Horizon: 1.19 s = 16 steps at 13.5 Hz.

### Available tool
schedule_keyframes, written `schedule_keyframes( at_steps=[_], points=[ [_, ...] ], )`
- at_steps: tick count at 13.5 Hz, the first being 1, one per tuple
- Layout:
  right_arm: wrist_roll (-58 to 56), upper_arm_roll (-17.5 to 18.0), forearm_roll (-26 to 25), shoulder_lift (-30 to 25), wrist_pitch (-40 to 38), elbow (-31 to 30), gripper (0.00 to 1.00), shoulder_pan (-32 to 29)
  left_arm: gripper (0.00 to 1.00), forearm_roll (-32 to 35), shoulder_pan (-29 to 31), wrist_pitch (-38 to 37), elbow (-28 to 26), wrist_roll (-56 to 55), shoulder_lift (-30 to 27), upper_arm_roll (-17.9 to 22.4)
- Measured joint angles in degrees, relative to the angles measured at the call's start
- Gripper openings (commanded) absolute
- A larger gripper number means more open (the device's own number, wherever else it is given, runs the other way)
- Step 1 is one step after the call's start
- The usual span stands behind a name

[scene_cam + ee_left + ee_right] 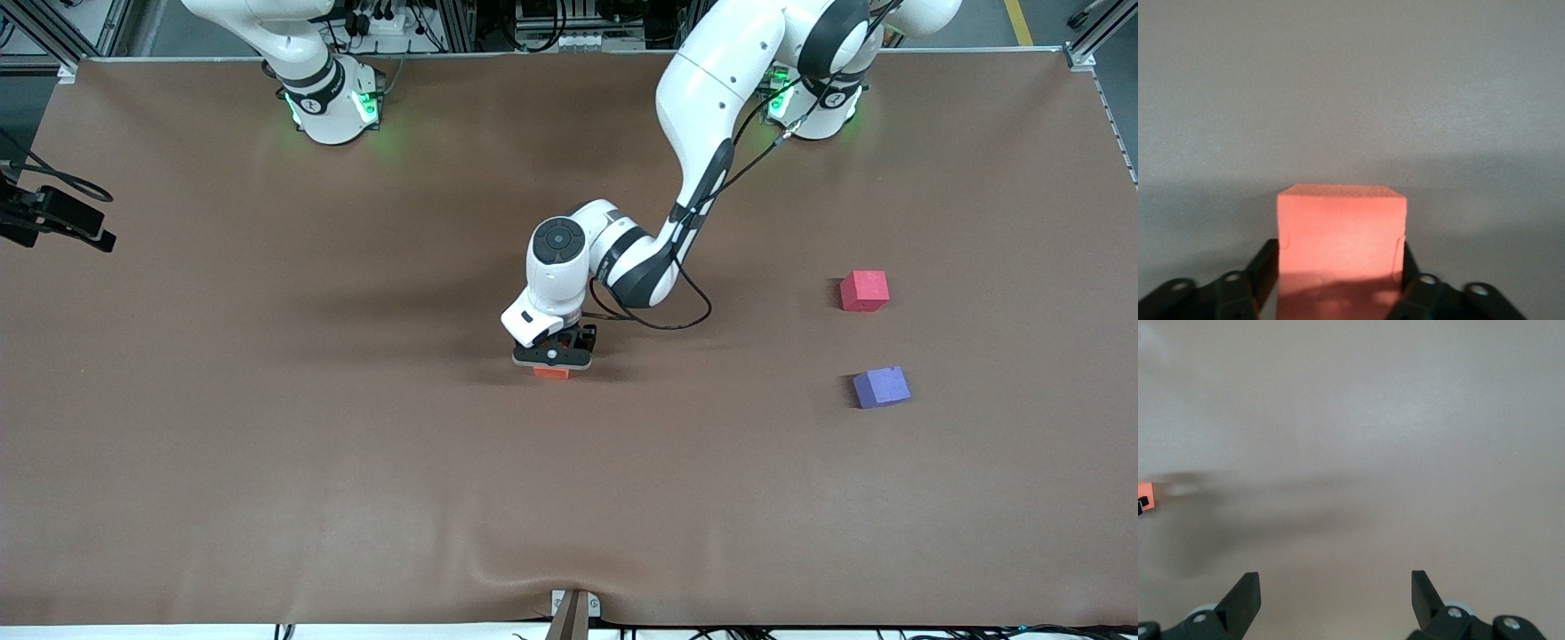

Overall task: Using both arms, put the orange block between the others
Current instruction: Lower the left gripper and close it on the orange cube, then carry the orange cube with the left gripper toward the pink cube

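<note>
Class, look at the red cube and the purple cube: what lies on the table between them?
Nothing: in the front view the stretch between the red cube and the purple cube is bare brown table.

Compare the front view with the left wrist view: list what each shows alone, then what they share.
Only the front view shows the pinkish-red cube and the purple-blue cube, both toward the left arm's end of the table, the purple-blue one nearer the camera, plus both arm bases and the whole brown table.

Only the left wrist view shows the left tool's fingers on either side of the orange block, with its full face visible.

Both show the left tool at the orange block near the table's middle; in the front view only a sliver of orange shows beneath it.
</note>
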Motion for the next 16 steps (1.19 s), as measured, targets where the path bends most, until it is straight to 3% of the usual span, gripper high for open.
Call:
schedule_keyframes(
  at_steps=[5, 9, 16],
  points=[
    [0.0, 0.03, 0.0, 0.0, 0.0, -0.01, 1.0, 0.53, 0.4, 0.01, 0.44, -0.66, 0.94, 0.14, -1.14, 0.73],
    [0.0, 0.05, 0.0, 0.01, 0.0, -0.01, 1.0, 0.84, 0.41, 0.01, 3.69, -7.04, 0.23, -1.86, -4.24, 1.08],
    [0.0, 0.02, 0.0, 0.01, 0.0, -0.07, 1.0, 0.84, 0.41, 5.47, 10.7, -7.19, -11.24, -2.2, -13.25, 1.26]
  ],
)
